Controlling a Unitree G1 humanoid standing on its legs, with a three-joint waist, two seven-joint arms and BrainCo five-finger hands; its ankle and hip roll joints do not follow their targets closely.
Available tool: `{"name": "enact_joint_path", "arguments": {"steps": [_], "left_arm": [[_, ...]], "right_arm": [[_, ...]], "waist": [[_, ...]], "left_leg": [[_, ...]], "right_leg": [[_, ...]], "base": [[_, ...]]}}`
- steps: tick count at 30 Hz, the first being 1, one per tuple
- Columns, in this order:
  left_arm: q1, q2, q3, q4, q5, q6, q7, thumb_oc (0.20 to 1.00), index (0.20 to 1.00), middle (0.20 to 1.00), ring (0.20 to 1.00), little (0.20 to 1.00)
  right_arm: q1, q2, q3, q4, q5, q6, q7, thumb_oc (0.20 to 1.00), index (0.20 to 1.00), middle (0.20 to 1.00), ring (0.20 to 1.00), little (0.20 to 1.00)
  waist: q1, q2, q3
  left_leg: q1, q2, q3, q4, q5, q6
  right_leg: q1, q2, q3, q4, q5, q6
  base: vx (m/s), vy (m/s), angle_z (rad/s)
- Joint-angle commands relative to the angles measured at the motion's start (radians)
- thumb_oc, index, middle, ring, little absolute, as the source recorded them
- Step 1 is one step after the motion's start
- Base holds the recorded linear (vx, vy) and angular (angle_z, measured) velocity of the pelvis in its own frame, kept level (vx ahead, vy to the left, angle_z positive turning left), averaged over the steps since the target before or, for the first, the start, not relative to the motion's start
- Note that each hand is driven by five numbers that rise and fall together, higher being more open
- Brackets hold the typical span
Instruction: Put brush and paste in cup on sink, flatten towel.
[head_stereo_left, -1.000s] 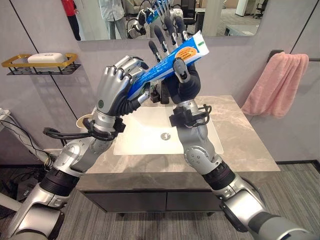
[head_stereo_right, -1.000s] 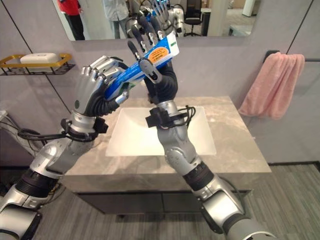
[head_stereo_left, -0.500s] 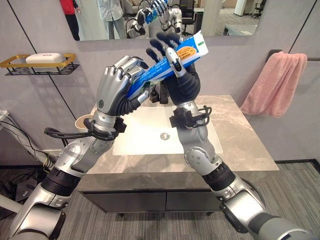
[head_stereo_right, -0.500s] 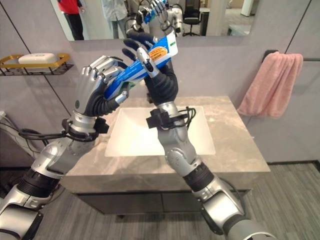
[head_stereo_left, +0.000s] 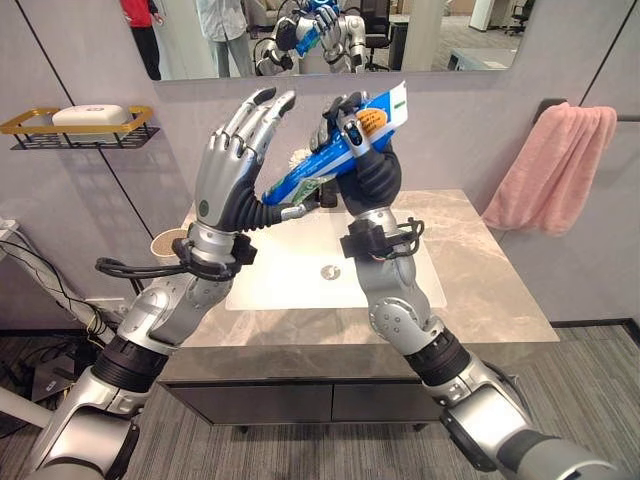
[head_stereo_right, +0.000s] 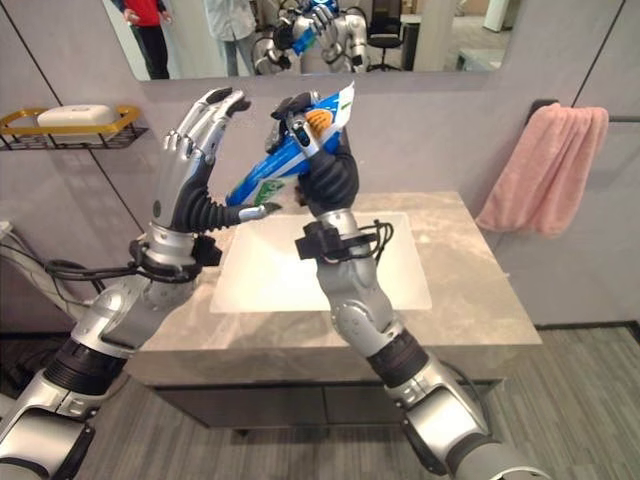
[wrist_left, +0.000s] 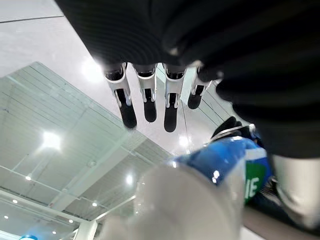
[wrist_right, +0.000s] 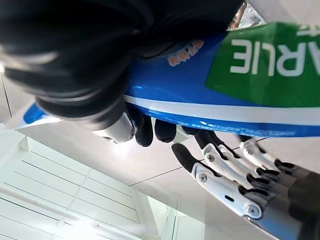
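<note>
Above the sink (head_stereo_left: 290, 285), the right hand (head_stereo_left: 365, 165) is clamped on the paste (head_stereo_left: 345, 150), which slants up toward 2 o'clock. At its 9 o'clock the left hand (head_stereo_left: 235, 165) stands with fingers straight and apart, off the tube. Farther back, the cup (head_stereo_left: 167, 243) sits at the counter's 9 o'clock edge and the towel (head_stereo_left: 553, 165) hangs bunched on the wall at 3 o'clock.

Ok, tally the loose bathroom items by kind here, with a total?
Toothpaste tube: 1, gripped in the right hand; the left hand is open beside it
Cup: 1
Pink towel: 1
Soap bar: 1
Total: 4
</note>
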Motion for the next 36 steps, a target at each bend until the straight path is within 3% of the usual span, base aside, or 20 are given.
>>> {"name": "enact_joint_path", "arguments": {"steps": [1, 6, 7, 11, 12, 17, 20, 25, 26, 29, 33, 36], "left_arm": [[-0.010, 0.052, 0.107, -0.040, -0.014, 0.010, 0.057, 1.000, 1.000, 1.000, 1.000, 1.000], [0.122, 0.074, 0.220, -0.142, -0.043, -0.013, 0.053, 1.000, 1.000, 1.000, 1.000, 1.000], [0.206, 0.078, 0.285, -0.171, -0.073, -0.026, 0.057, 1.000, 1.000, 1.000, 1.000, 1.000], [0.358, 0.080, 0.386, -0.205, -0.120, -0.035, 0.042, 1.000, 1.000, 1.000, 1.000, 1.000], [0.439, 0.067, 0.451, -0.209, -0.178, -0.056, 0.053, 1.000, 1.000, 1.000, 1.000, 1.000], [0.553, 0.053, 0.520, -0.093, -0.231, -0.045, 0.080, 1.000, 1.000, 1.000, 1.000, 1.000], [0.577, 0.037, 0.505, -0.011, -0.249, -0.027, 0.072, 1.000, 1.000, 1.000, 1.000, 1.000], [0.592, 0.003, 0.397, 0.311, -0.305, 0.028, 0.013, 1.000, 1.000, 1.000, 1.000, 1.000], [0.585, -0.036, 0.341, 0.468, -0.350, 0.040, -0.011, 1.000, 1.000, 1.000, 1.000, 1.000], [0.575, -0.136, 0.304, 0.724, -0.527, 0.058, -0.053, 1.000, 1.000, 1.000, 1.000, 1.000], [0.551, -0.229, 0.212, 1.075, -0.598, 0.092, -0.138, 1.000, 1.000, 1.000, 1.000, 1.000], [0.545, -0.264, 0.173, 1.190, -0.588, 0.106, -0.173, 1.000, 1.000, 1.000, 1.000, 1.000]], "right_arm": [[-0.055, 0.039, -0.098, -0.077, -0.041, -0.088, -0.017, 0.200, 0.200, 0.200, 0.200, 0.200], [-0.053, 0.017, -0.128, -0.079, -0.071, -0.092, -0.039, 0.200, 0.200, 0.200, 0.200, 0.200], [-0.056, 0.002, -0.151, -0.080, -0.084, -0.094, -0.049, 0.200, 0.200, 0.200, 0.200, 0.200], [-0.064, -0.031, -0.185, -0.071, -0.105, -0.095, -0.069, 0.200, 0.200, 0.200, 0.200, 0.200], [-0.068, -0.067, -0.211, -0.055, -0.122, -0.091, -0.079, 0.200, 0.200, 0.200, 0.200, 0.200], [-0.083, -0.112, -0.248, 0.002, -0.102, -0.104, -0.089, 0.200, 0.200, 0.200, 0.200, 0.200], [-0.084, -0.127, -0.259, 0.027, -0.102, -0.103, -0.095, 0.200, 0.200, 0.200, 0.200, 0.200], [-0.110, -0.156, -0.259, 0.073, -0.119, -0.084, -0.100, 0.200, 0.200, 0.200, 0.200, 0.200], [-0.126, -0.166, -0.247, 0.093, -0.128, -0.073, -0.100, 0.200, 0.200, 0.200, 0.200, 0.200], [-0.163, -0.177, -0.218, 0.133, -0.145, -0.054, -0.111, 0.200, 0.200, 0.200, 0.200, 0.200], [-0.232, -0.151, -0.171, 0.200, -0.141, -0.041, -0.109, 0.200, 0.200, 0.200, 0.200, 0.200], [-0.260, -0.135, -0.154, 0.222, -0.140, -0.039, -0.106, 0.200, 0.200, 0.200, 0.200, 0.200]], "waist": [[0.013, -0.046, -0.010], [0.039, -0.048, -0.001], [0.064, -0.050, 0.007], [0.100, -0.055, 0.019], [0.130, -0.059, 0.026], [0.178, -0.071, 0.035], [0.201, -0.079, 0.039], [0.237, -0.095, 0.049], [0.244, -0.103, 0.051], [0.249, -0.113, 0.053], [0.244, -0.124, 0.060], [0.243, -0.127, 0.062]], "left_leg": [[-0.010, 0.029, -0.012, 0.004, -0.004, -0.009], [-0.018, 0.024, -0.029, 0.004, -0.002, -0.009], [-0.027, 0.020, -0.043, 0.004, 0.002, -0.009], [-0.047, 0.014, -0.076, 0.004, 0.012, -0.010], [-0.061, 0.008, -0.102, 0.004, 0.018, -0.010], [-0.090, -0.005, -0.169, 0.004, 0.032, -0.010], [-0.103, -0.010, -0.198, 0.004, 0.039, -0.010], [-0.129, -0.025, -0.255, 0.004, 0.051, -0.010], [-0.127, -0.028, -0.264, 0.004, 0.047, -0.011], [-0.134, -0.031, -0.269, 0.004, 0.051, -0.007], [-0.142, -0.035, -0.258, 0.004, 0.054, 0.002], [-0.143, -0.035, -0.250, 0.004, 0.053, 0.005]], "right_leg": [[0.033, -0.085, -0.035, 0.007, -0.002, 0.040], [0.039, -0.089, -0.046, 0.008, -0.006, 0.038], [0.043, -0.089, -0.057, 0.009, -0.009, 0.035], [0.049, -0.091, -0.086, 0.012, -0.013, 0.034], [0.056, -0.093, -0.110, 0.012, -0.017, 0.033], [0.075, -0.094, -0.171, 0.012, -0.026, 0.032], [0.086, -0.095, -0.202, 0.012, -0.032, 0.031], [0.105, -0.098, -0.263, 0.020, -0.043, 0.034], [0.117, -0.098, -0.278, 0.017, -0.050, 0.035], [0.115, -0.100, -0.282, 0.017, -0.047, 0.038], [0.101, -0.105, -0.274, 0.017, -0.036, 0.041], [0.092, -0.107, -0.265, 0.019, -0.033, 0.041]], "base": [[0.00, 0.000, 0.00], [0.01, -0.002, 0.05], [0.00, -0.002, 0.17], [0.00, -0.011, 0.19], [0.03, -0.021, 0.40], [0.01, -0.018, 0.47], [0.02, -0.024, 0.43], [0.02, -0.009, 0.39], [0.05, 0.008, 0.42], [0.01, 0.023, 0.21], [0.00, 0.043, 0.02], [0.01, 0.030, -0.03]]}}
